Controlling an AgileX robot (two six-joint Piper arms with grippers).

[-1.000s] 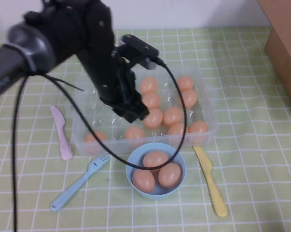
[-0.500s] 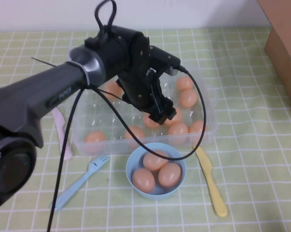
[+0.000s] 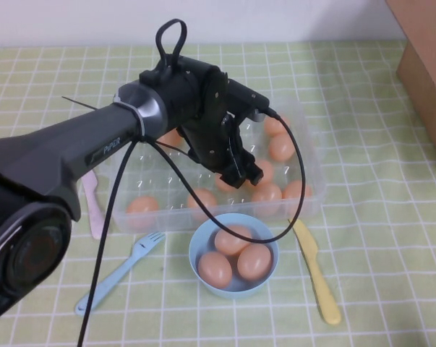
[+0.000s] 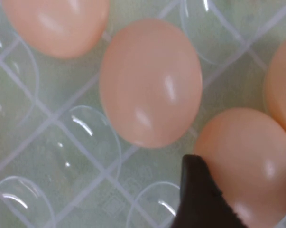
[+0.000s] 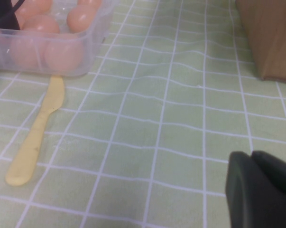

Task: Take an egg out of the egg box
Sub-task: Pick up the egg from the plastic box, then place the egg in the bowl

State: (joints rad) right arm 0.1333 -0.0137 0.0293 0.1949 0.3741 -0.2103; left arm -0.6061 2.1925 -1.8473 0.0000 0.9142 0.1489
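Note:
The clear plastic egg box (image 3: pixel 142 181) stands mid-table with several orange-tan eggs in its cells. My left gripper (image 3: pixel 241 173) is down inside the box, over its right half. In the left wrist view the left gripper (image 4: pixel 244 190) is open astride one egg (image 4: pixel 242 156) that sits in its cell. One dark fingertip (image 4: pixel 197 194) rests against that egg's side and the other is past the frame edge. Another egg (image 4: pixel 150 83) lies in the adjoining cell. My right gripper (image 5: pixel 261 190) is shut and empty, low over the tablecloth to the right of the box; the high view does not show it.
A light-blue bowl (image 3: pixel 196 246) holding three eggs stands just in front of the box. A yellow knife (image 3: pixel 315 271) lies to its right, a blue fork (image 3: pixel 120 273) to its left, a pink knife (image 3: pixel 95 202) left of the box. A cardboard box (image 3: pixel 424 65) stands far right.
My left arm swung from high over the box's left half to its right half and came down into the box. In the last half second it barely moved.

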